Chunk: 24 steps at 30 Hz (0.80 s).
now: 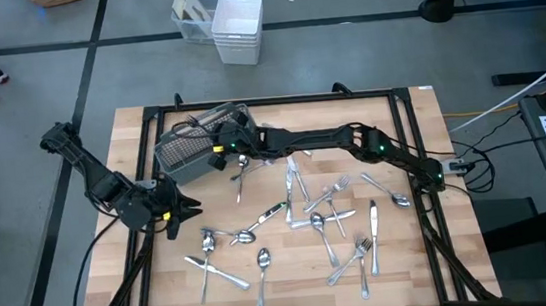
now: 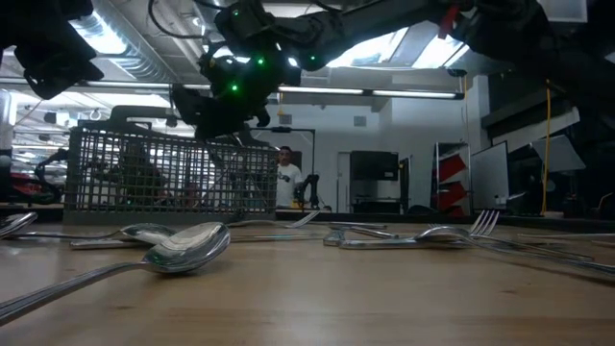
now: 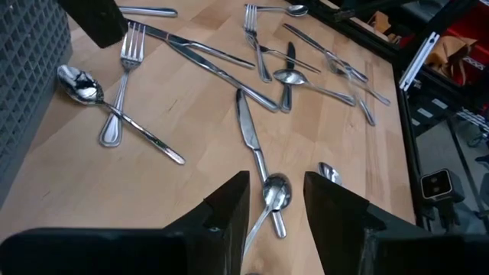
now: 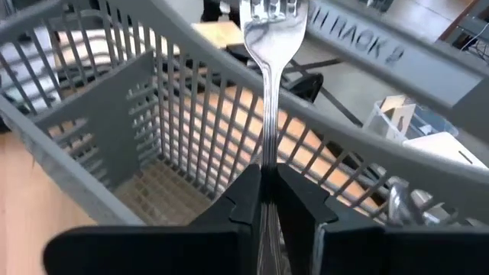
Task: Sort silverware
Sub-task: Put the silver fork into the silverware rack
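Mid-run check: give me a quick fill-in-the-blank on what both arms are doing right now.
1. The right gripper holds a shiny silver metal ____ between its fingers.
2. It hangs above the grey wire-mesh ____.
3. The left gripper stands ____ over a small silver spoon on the wooden table.

Missing words: fork; caddy; open

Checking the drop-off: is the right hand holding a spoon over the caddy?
No, a fork stands clamped in the right hand above the caddy.
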Available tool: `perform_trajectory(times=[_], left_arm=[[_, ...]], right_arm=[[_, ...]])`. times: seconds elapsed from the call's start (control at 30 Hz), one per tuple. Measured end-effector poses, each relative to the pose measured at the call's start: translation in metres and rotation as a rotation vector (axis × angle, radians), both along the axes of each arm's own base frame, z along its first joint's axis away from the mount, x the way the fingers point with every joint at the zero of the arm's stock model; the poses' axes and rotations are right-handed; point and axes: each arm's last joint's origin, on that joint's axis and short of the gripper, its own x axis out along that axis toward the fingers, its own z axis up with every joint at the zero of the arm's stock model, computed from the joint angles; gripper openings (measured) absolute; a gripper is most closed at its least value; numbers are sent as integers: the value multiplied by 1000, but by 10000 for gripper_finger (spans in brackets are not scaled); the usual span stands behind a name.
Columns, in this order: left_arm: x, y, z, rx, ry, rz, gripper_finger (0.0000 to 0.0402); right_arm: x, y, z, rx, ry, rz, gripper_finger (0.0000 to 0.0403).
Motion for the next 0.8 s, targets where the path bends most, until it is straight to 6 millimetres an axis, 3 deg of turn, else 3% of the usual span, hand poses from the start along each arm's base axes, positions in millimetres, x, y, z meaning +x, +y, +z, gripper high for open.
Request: perform_trajectory(times=[0.43, 0.8], left_arm=[[0, 0, 0, 0, 0, 0, 117], [0, 0, 0, -3, -1, 1, 117]], right_arm=[[-3, 1, -5, 13, 57, 4, 47], [-3, 1, -3, 15, 70, 4, 125]])
